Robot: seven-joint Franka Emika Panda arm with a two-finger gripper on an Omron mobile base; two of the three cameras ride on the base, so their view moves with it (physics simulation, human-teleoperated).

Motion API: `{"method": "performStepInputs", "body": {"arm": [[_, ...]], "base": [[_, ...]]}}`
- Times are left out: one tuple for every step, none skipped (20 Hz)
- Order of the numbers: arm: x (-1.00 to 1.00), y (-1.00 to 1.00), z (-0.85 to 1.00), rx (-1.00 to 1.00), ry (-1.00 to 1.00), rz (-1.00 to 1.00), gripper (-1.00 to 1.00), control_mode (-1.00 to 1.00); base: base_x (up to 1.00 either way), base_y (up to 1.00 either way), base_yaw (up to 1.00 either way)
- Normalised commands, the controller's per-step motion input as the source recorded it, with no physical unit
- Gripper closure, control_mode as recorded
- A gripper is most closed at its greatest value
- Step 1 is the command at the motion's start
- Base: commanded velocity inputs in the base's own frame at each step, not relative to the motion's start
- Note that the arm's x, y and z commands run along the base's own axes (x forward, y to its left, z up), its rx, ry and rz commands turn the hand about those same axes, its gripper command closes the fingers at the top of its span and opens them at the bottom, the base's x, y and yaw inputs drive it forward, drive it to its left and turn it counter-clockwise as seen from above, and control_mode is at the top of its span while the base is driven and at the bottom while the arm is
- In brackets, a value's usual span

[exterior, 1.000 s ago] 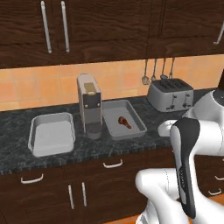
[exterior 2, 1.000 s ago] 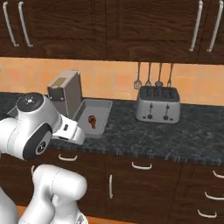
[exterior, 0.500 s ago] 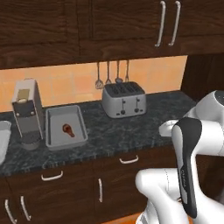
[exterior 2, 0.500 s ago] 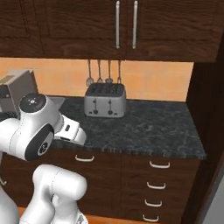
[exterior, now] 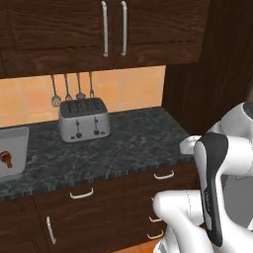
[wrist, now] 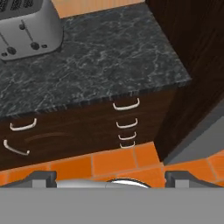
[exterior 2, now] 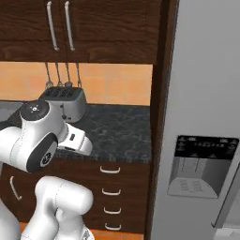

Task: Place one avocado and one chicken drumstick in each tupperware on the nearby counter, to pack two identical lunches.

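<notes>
One light-grey tupperware (exterior: 19, 148) lies on the counter (exterior: 123, 143) at the far left edge of the left base view, cut off by the frame. A reddish-brown chicken drumstick (exterior: 5, 158) rests inside it. The avocado is out of view. My gripper (wrist: 111, 178) is open, its two dark fingertips (wrist: 41, 177) spread wide with nothing between them. It hangs in front of the counter (wrist: 109, 57), looking down at the counter's right end, the drawers and the orange floor.
A silver toaster (exterior: 84, 118) stands at the back of the counter below hanging utensils (exterior: 71, 89). A tall dark wood panel (exterior: 212, 74) closes the counter's right end. Beyond it stands a grey fridge (exterior 2: 201, 166) with a dispenser. Drawers with silver handles (wrist: 126, 105) sit below.
The base has driven to the right, so the whole scene slid left. The tupperware with the drumstick moved to the left edge and the fridge came into view. The gripper stays open.
</notes>
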Motion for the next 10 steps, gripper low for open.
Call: {"method": "performStepInputs", "body": {"arm": [[0.00, 0.00, 0.00, 0.00, 0.00, 0.00, -1.00, 1.00], [0.00, 0.00, 0.00, 0.00, 0.00, 0.00, -1.00, 1.00], [0.00, 0.00, 0.00, 0.00, 0.00, 0.00, -1.00, 1.00], [0.00, 0.00, 0.00, 0.00, 0.00, 0.00, -1.00, 1.00], [0.00, 0.00, 0.00, 0.00, 0.00, 0.00, -1.00, 1.00], [0.00, 0.00, 0.00, 0.00, 0.00, 0.00, -1.00, 1.00], [0.00, 0.00, 0.00, 0.00, 0.00, 0.00, -1.00, 1.00], [0.00, 0.00, 0.00, 0.00, 0.00, 0.00, -1.00, 1.00], [0.00, 0.00, 0.00, 0.00, 0.00, 0.00, -1.00, 1.00], [0.00, 0.00, 0.00, 0.00, 0.00, 0.00, -1.00, 1.00]], "base": [[0.00, -1.00, 0.00], [0.00, -1.00, 0.00], [0.00, -1.00, 0.00], [0.00, -1.00, -0.01], [0.00, -1.00, -0.01], [0.00, -1.00, -0.01], [0.00, -1.00, -0.01], [0.00, -1.00, -0.01], [0.00, -1.00, 0.00], [0.00, -1.00, 0.00]]}}
